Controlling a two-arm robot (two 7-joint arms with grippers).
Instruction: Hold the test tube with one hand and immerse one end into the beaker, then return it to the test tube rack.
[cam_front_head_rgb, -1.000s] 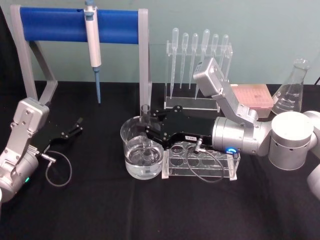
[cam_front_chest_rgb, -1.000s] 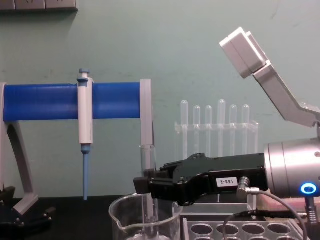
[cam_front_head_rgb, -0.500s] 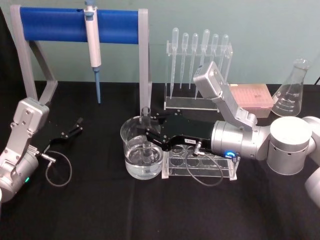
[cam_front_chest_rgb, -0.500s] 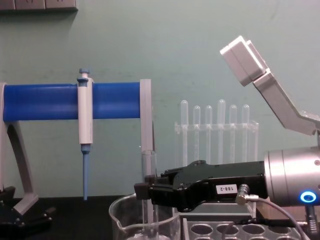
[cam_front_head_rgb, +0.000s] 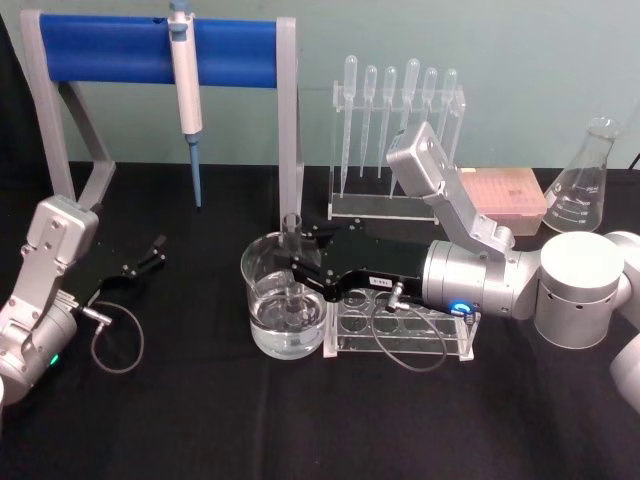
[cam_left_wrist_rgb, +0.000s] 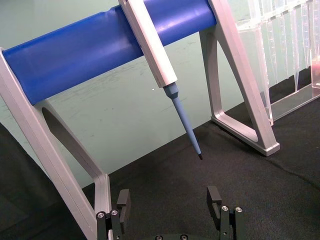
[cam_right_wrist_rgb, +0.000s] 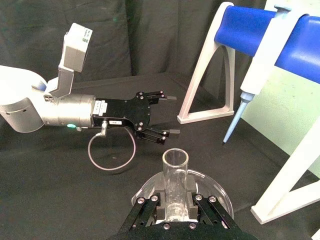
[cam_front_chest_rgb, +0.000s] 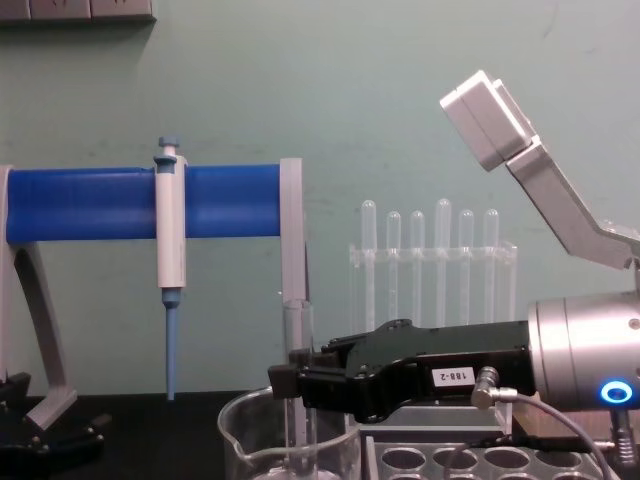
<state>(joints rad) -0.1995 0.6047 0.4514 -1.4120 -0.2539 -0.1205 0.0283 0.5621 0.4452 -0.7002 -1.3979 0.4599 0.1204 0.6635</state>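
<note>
The test tube (cam_front_head_rgb: 292, 232) stands upright with its lower end down in the water of the beaker (cam_front_head_rgb: 254, 283), left of centre on the black table. My right gripper (cam_front_head_rgb: 299, 266) reaches in from the right and is shut on the tube's middle, above the beaker's rim. The chest view shows the tube (cam_front_chest_rgb: 296, 328) rising above the right gripper (cam_front_chest_rgb: 288, 381) and the beaker (cam_front_chest_rgb: 250, 445) below it. In the right wrist view the tube's open top (cam_right_wrist_rgb: 175, 167) sits between the fingers (cam_right_wrist_rgb: 150, 204). My left gripper (cam_front_head_rgb: 150, 255) rests open at the far left, its fingers (cam_left_wrist_rgb: 123, 199) spread.
A clear rack with round holes (cam_front_head_rgb: 400, 325) stands right beside the beaker. Behind are a blue-barred stand (cam_front_head_rgb: 110, 50) holding a blue-tipped pipettor (cam_front_head_rgb: 185, 80), a rack of pipettes (cam_front_head_rgb: 395, 110), a pink box (cam_front_head_rgb: 505, 195) and a conical flask (cam_front_head_rgb: 588, 170).
My right gripper has come down a little with the test tube, sinking its lower end deeper into the beaker. The left arm has not moved.
</note>
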